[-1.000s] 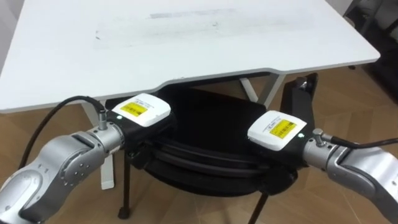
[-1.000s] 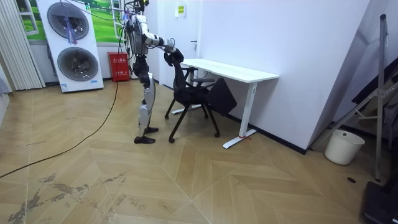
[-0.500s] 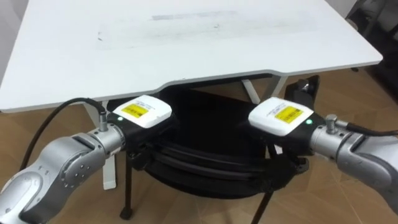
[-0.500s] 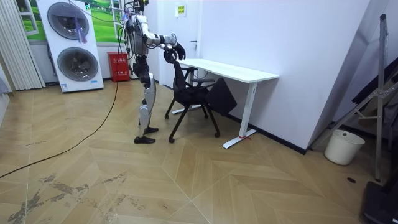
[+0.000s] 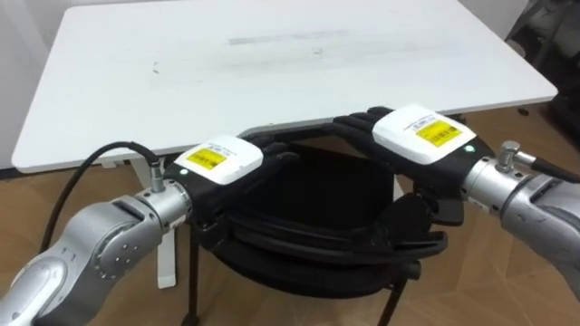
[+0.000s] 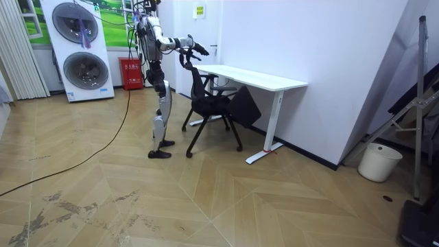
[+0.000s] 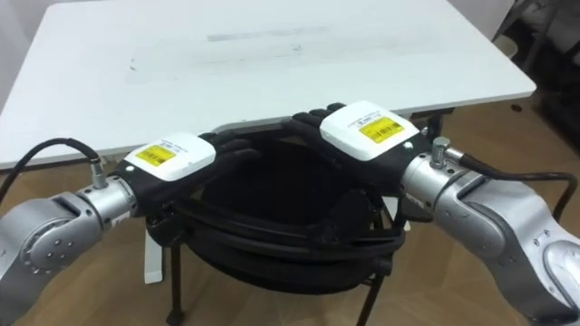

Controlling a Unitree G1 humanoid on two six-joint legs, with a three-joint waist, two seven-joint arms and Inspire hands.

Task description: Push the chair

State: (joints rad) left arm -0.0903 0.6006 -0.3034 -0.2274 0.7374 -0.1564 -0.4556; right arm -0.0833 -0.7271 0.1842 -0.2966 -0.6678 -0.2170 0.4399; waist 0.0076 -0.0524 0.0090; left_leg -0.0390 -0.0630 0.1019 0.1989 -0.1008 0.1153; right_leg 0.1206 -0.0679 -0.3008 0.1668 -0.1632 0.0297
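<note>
A black chair [image 5: 313, 240] stands in front of me with its seat partly under the white desk [image 5: 272, 68]; its curved backrest rim [image 7: 272, 235] runs just below my hands. My left hand [image 5: 222, 165] is open, its fingers stretched forward over the rim's left part. My right hand [image 5: 412, 138] is open too, raised a little above the rim, with its fingers pointing left toward the desk edge. Neither hand grips anything. In the room view I stand upright behind the chair [image 6: 209, 103] with both arms held out over its back.
A dark flat thing [image 6: 245, 106] leans under the desk [image 6: 257, 77]. Behind me stand stacked washing machines [image 6: 86, 68] and a red box [image 6: 134, 74]. A white bucket [image 6: 378, 162] and a metal frame [image 6: 411, 103] are at the room view's right. Wood floor lies all around.
Both hands went from curled on the chair's backrest rim to straight fingers and rose off it, the right one higher and further forward. The chair stayed put.
</note>
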